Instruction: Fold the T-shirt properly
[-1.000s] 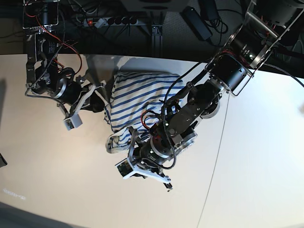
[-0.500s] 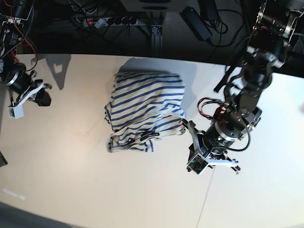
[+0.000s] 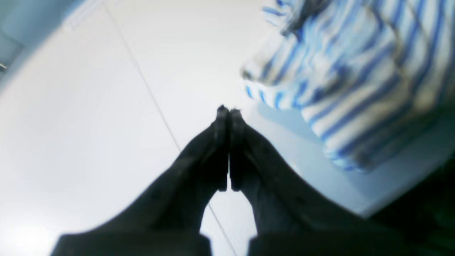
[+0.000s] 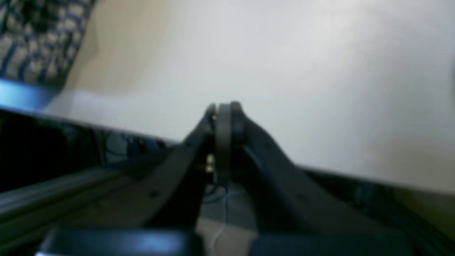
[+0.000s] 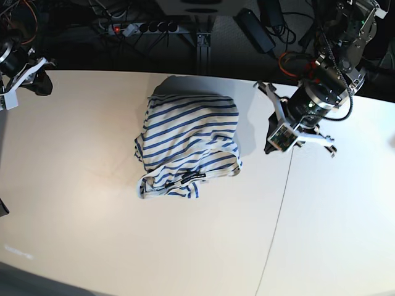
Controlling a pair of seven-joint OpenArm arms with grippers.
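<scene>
Evidently both grippers were clamped empty: left gripper [image 3: 227,111] just beside the T-shirt [image 5: 185,145], right gripper [image 4: 223,106] well apart. We left the folded shirt as it lay on the desk [image 5: 92,234] and were drawing both arms back from it.

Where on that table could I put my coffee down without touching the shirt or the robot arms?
The wide bare table stretch in front of and to the left of the T-shirt is free, as is the near right corner past the seam. It is tighter between the shirt and the left gripper. The right gripper hangs over the far left edge.
</scene>
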